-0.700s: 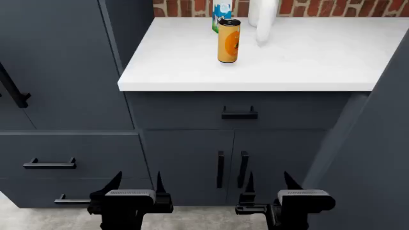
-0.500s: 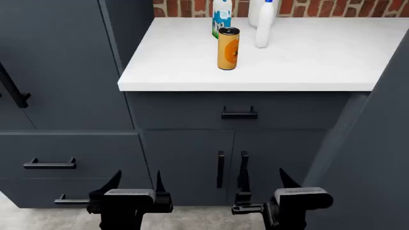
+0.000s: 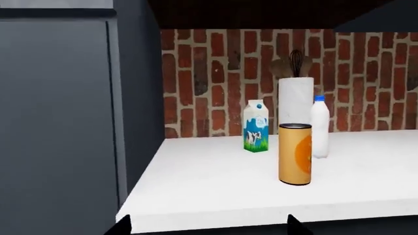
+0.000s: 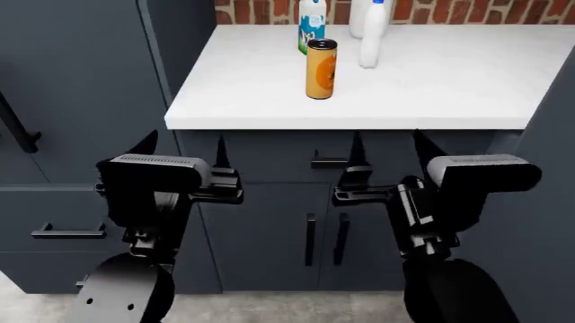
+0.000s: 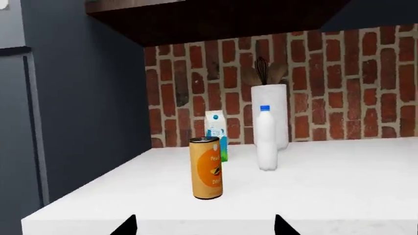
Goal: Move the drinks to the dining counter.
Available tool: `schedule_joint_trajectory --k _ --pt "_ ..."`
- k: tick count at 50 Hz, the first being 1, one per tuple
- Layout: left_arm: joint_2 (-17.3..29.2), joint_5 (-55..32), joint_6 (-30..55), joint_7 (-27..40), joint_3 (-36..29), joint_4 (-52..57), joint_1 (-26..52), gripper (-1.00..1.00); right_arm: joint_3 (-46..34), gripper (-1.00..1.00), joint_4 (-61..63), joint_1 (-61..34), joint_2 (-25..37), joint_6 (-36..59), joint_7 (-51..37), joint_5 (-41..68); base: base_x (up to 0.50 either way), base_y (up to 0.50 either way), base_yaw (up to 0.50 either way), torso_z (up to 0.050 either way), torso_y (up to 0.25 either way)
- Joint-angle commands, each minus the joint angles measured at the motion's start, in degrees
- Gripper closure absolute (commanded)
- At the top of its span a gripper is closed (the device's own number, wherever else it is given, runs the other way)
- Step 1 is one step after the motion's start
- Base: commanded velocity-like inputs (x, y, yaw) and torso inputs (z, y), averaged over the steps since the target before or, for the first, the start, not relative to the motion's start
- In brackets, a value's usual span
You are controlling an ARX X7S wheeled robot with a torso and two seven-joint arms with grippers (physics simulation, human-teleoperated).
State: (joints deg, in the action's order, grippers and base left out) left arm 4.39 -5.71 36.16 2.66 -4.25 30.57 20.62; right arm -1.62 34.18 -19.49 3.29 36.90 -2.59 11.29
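A cylindrical orange metal can (image 4: pixel 321 68), a slim white plastic bottle (image 4: pixel 370 33) and a printed milk carton (image 4: pixel 312 21) are standing upright on the smooth white surface (image 4: pixel 449 81). The left claw (image 4: pixel 182 153) and right claw (image 4: pixel 388 147) are both hanging spread and holding nothing.

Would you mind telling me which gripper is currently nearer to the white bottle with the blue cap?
Right. The right gripper is in front of the cabinet, almost straight below the white bottle; the left gripper hangs well off to the bottle's left. Both sit below the countertop edge, neither touching it.
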Motion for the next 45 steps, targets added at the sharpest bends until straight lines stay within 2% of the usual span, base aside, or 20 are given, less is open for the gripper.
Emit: schedule_joint_trajectory --k 1,4,8,10,14,31,33,34,35,37,42,45 --pt "-0.37 -2.67 11.16 0.92 -0.80 6.78 10.48 -1.00 0.87 -1.00 9.63 -13.30 -0.33 13.52 -4.89 3.33 0.38 -0.02 0.00 0.000 0.000" --pt "-1.52 -4.60 16.98 1.70 0.50 9.58 17.95 -1.00 0.05 -1.00 8.53 -20.97 -0.49 17.98 -5.22 4.90 0.39 -0.01 0.00 0.000 0.000" --pt "-2.28 -5.45 23.60 3.05 -1.57 13.17 26.66 -1.00 -1.09 -1.00 8.94 -28.69 -0.64 21.60 -5.73 6.22 0.38 -0.02 0.00 0.000 0.000" --pt "-2.89 -6.56 25.61 3.55 -1.61 14.44 28.52 -1.00 -0.83 -1.00 9.92 -30.59 -0.70 23.11 -6.17 6.98 0.39 -0.02 0.00 0.000 0.000" --pt "-3.10 -8.04 27.12 4.85 -1.99 16.42 29.00 -1.00 0.13 -1.00 12.19 -30.10 -0.36 24.46 -6.54 8.43 0.39 -0.02 0.00 0.000 0.000" --pt "-1.32 -8.95 22.77 7.63 -5.08 13.73 26.86 -1.00 0.28 -1.00 10.98 -24.95 1.25 18.86 -6.63 10.23 0.39 -0.01 0.00 0.000 0.001" --pt "-1.44 -9.63 23.38 7.62 -4.83 13.18 27.11 -1.00 0.66 -1.00 10.92 -25.42 1.48 19.70 -6.83 10.74 0.38 -0.01 0.00 0.000 0.000" --pt "-2.02 -10.83 25.58 7.59 -3.93 13.08 27.56 -1.00 0.75 -1.00 11.07 -25.32 1.36 20.01 -7.23 10.85 0.39 -0.02 0.00 0.000 0.000" --pt "-2.77 -13.08 32.37 7.60 -2.38 13.50 28.96 -1.00 0.53 -1.00 11.22 -25.06 1.30 20.15 -7.69 10.74 0.39 -0.02 0.00 0.000 0.000" --pt "-3.26 -14.97 34.25 7.46 -0.69 14.15 29.51 -1.00 0.88 -1.00 11.78 -25.91 1.44 21.88 -8.38 11.22 0.38 -0.01 0.00 0.000 0.000" --pt "-2.67 -16.31 33.81 8.80 -0.74 14.42 29.42 -1.00 1.56 -1.00 13.02 -27.47 1.09 25.90 -10.26 12.46 0.11 -0.01 0.00 0.000 0.005" --pt "-2.58 -16.67 32.73 9.32 -0.87 14.30 28.98 -1.00 1.02 -1.00 12.75 -26.31 1.33 24.87 -10.14 12.66 0.00 0.00 0.00 0.000 0.000"
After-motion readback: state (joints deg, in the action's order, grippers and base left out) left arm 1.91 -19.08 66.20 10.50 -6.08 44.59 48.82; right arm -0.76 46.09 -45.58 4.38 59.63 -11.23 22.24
